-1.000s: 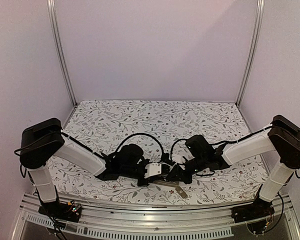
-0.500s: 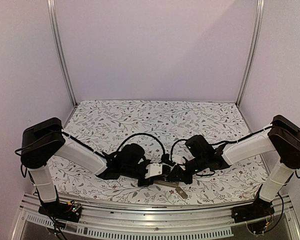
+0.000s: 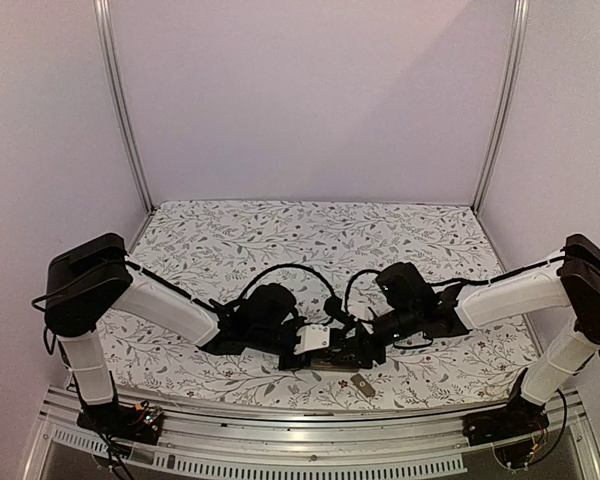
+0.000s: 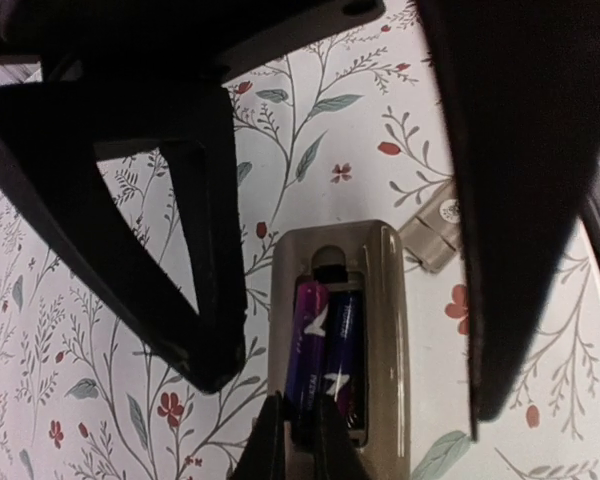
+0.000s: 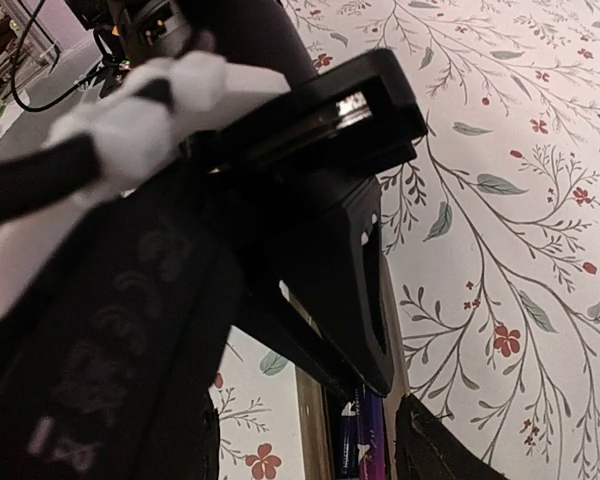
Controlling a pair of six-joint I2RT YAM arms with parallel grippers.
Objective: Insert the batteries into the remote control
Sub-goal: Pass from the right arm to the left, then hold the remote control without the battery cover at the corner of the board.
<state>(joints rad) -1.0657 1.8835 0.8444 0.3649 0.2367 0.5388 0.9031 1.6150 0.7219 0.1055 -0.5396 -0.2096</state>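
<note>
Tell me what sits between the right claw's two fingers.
The remote control, back up with both batteries in its recess, lies below the right claw's open, empty fingers; the left wrist view shows it.

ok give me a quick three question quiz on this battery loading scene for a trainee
1. True or false: the grey cover piece lies on the floral cloth, off the remote control.
2. Where are the two batteries? A) in the remote control's recess B) loose on the floral cloth C) under the grey cover piece
3. Fill in: the left hand is ___ (open or shut).
Key: 1 true; 2 A; 3 shut.
</note>
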